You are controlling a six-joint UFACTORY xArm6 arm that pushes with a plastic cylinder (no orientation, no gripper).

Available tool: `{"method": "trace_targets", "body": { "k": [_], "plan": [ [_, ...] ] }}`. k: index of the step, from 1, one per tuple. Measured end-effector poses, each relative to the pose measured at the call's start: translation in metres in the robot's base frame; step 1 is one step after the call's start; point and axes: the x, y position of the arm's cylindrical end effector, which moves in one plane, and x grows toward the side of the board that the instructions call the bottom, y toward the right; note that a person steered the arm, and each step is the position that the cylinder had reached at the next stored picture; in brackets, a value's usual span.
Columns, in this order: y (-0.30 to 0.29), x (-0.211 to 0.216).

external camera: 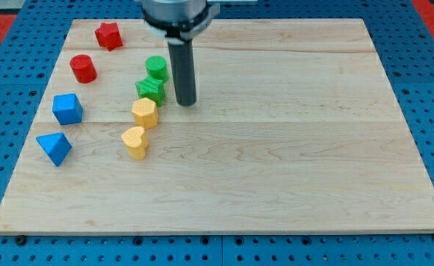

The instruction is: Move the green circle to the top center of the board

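The green circle (156, 68) stands on the wooden board (291, 148) at the upper left of centre. My tip (186, 103) rests on the board just to the right of the green star (150, 89), which sits directly below the green circle. The rod rises from the tip and passes close to the right side of the green circle; whether it touches cannot be told.
A yellow hexagon (145, 113) and a yellow heart (135, 142) lie below the green star. A red star (108, 35) and a red cylinder (83, 68) are at the upper left. A blue cube (67, 108) and a blue triangle (54, 148) are at the left.
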Motion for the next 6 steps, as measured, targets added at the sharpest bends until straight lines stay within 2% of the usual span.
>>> {"method": "trace_targets", "body": {
  "k": [2,4,5,6],
  "plan": [
    [-0.046,-0.067],
    [-0.078,-0.056],
    [-0.131,-0.058],
    [-0.125,-0.07]
  ]
}}
